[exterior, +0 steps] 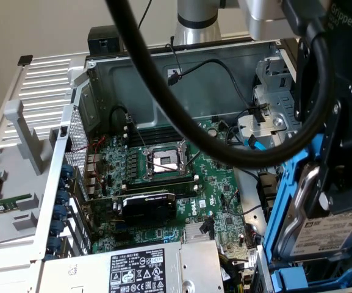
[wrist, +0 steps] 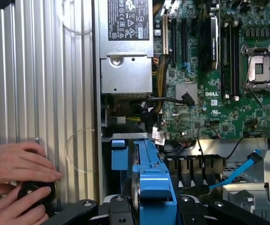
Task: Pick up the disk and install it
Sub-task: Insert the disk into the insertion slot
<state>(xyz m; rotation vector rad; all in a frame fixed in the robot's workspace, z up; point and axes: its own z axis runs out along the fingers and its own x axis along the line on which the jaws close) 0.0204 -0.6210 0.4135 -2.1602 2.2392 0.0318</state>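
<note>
The robot's fingers (wrist: 118, 212) are squeezing the disk (exterior: 327, 235) by its blue frame, one finger on each side. The disk is being held up on its edge at the exterior view's right, by the corner of the open computer case (exterior: 163, 67). A green board (exterior: 163, 183) is lying inside the case. A person's hands (wrist: 18, 178) are resting on the ridged grey cover (wrist: 41, 70) beside the case.

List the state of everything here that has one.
Disk, on edge, held in the gripper.
Gripper, shut on the disk.
Case, open.
Blue cable, end loose.
Hands, resting on ribbed panel, around a black round part.
</note>
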